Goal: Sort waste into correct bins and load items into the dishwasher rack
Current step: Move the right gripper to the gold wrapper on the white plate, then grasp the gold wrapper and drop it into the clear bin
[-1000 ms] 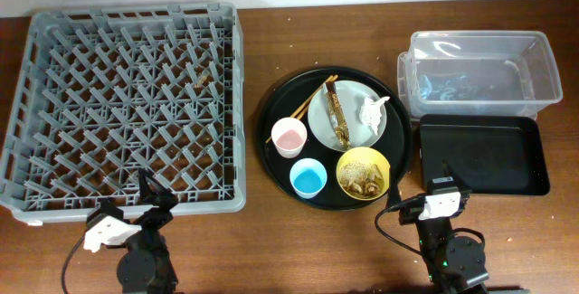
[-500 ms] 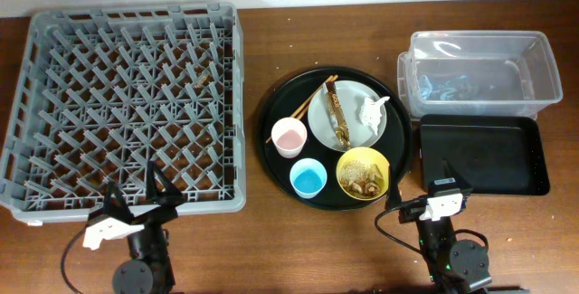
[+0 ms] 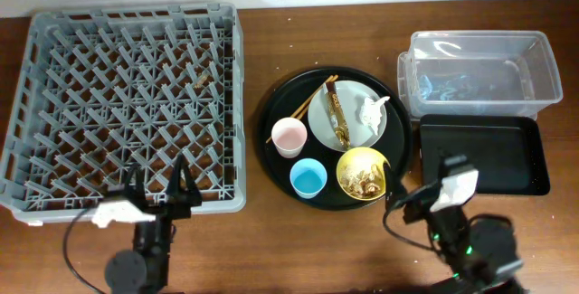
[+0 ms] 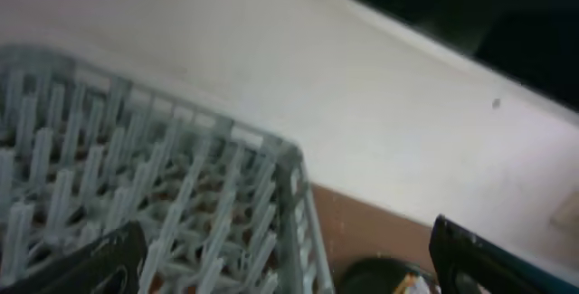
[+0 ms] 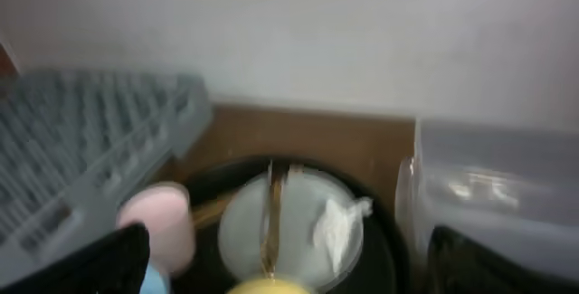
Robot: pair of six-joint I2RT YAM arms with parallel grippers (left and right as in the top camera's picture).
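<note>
My left gripper [image 3: 158,184] has moved up to the front wall of the large grey pegged plastic rack [image 3: 127,104], which fills the tabletop's left side. My right gripper [image 5: 285,244] has risen by the front edge. Both have fingers wide apart, holding nothing. The pale round plate [image 3: 358,133] with crumpled white tissue [image 3: 373,110] sits mid-table.

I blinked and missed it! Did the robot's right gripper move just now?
Yes. In the overhead view the right gripper has shifted upward, now overlapping more of the shallow black tray's near left corner.
</note>
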